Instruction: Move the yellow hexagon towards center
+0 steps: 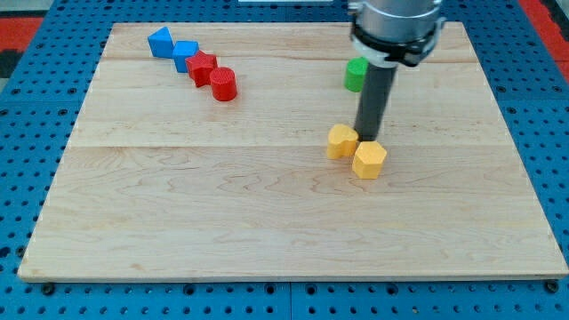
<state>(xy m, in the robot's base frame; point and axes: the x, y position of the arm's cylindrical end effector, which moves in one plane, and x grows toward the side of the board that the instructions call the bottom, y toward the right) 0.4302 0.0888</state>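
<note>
The yellow hexagon (369,160) lies on the wooden board (267,204), right of the middle. A second yellow block (340,140), shape unclear, touches it on its upper left. My tip (365,136) stands just above the hexagon's top edge, to the right of the second yellow block, close to or touching both. The dark rod rises from there to the arm at the view's top.
A green block (356,74) sits behind the rod near the view's top. At the upper left a row runs diagonally: two blue blocks (161,41) (185,55), a red block (203,68) and a red cylinder (223,84).
</note>
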